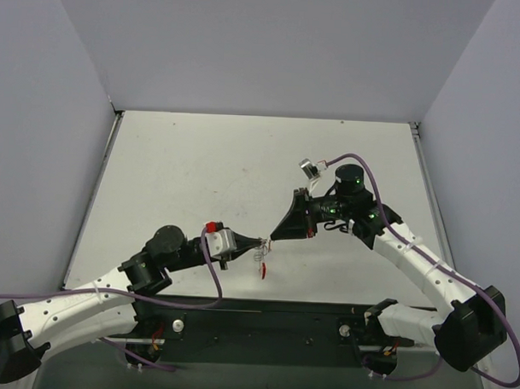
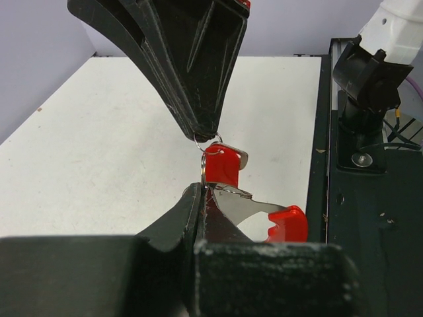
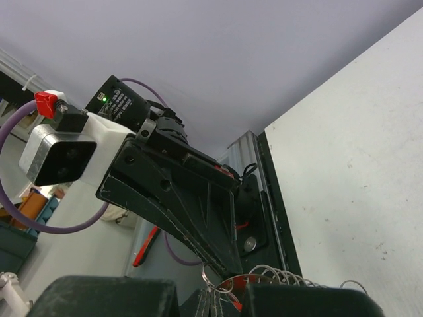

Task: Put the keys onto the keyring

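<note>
Both grippers meet tip to tip above the near middle of the table. My left gripper point(image 1: 261, 242) point(image 2: 201, 188) is shut, with the thin silver wire of the keyring point(image 2: 203, 166) pinched at its tips. My right gripper point(image 1: 272, 238) point(image 3: 213, 298) is shut on the keyring's small loop point(image 3: 209, 280); its black fingers point(image 2: 198, 99) come down from above in the left wrist view. A red key head point(image 2: 222, 165) hangs at the ring. A key point(image 2: 251, 203) with a silver blade and red head point(image 2: 288, 224) juts beside my left fingers. It shows red in the top view point(image 1: 263, 269).
A silver wire coil point(image 3: 281, 274) point(image 1: 258, 252) hangs at the gripper tips. The black base rail point(image 1: 264, 318) runs along the table's near edge. Grey walls stand at the left, right and back.
</note>
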`<move>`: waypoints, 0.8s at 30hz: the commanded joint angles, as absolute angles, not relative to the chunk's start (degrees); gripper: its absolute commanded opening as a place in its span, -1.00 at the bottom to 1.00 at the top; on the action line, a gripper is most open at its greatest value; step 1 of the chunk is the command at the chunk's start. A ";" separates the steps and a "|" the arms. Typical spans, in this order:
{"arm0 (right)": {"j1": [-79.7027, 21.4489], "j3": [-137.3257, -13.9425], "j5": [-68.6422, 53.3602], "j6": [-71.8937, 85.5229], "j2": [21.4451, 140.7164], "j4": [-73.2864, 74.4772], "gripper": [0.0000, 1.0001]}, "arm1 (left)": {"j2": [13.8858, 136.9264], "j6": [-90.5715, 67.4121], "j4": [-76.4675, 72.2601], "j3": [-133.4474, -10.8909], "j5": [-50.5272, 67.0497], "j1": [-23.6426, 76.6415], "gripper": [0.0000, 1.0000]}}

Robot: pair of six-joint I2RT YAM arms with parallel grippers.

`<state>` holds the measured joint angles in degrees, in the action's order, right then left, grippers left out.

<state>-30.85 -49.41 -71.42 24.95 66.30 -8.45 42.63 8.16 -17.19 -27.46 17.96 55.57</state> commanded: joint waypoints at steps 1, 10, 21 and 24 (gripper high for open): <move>-31.46 -51.85 -74.53 23.73 65.48 -9.40 -1.00 | 42.98 8.88 -18.46 -30.85 16.79 55.81 -1.00; -31.64 -51.86 -74.18 22.41 66.88 -8.35 -1.00 | 42.80 12.64 -12.42 -33.04 16.70 56.95 -1.00; -31.20 -53.79 -73.83 16.09 68.20 -0.18 -1.00 | 44.74 17.75 6.23 -41.66 14.68 59.85 -1.00; -31.38 -54.23 -74.00 15.47 68.55 2.19 -1.00 | 44.38 20.64 10.62 -43.06 14.41 60.03 -1.00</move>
